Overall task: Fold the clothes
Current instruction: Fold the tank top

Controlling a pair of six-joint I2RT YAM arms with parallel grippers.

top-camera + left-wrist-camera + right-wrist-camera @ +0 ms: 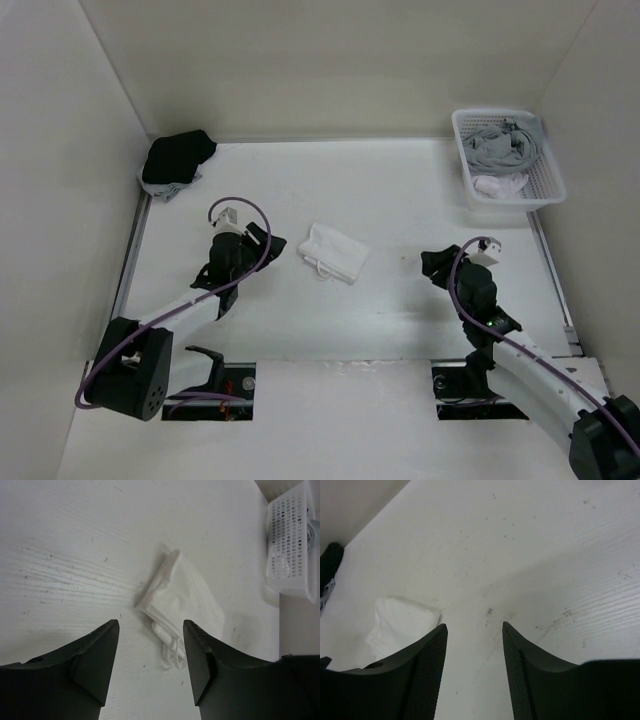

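From above, the clothes (333, 253) lie as a small folded white packet mid-table, at three o'clock from the left gripper (258, 243) and nine o'clock from the right gripper (436, 266). A black cloth (178, 157) sits at eleven o'clock and a basket (560, 190) at one o'clock.

In the left wrist view, the jaws stand spread and empty, with the packet at one o'clock.

In the right wrist view, the jaws are also spread and empty, with the packet at nine o'clock.
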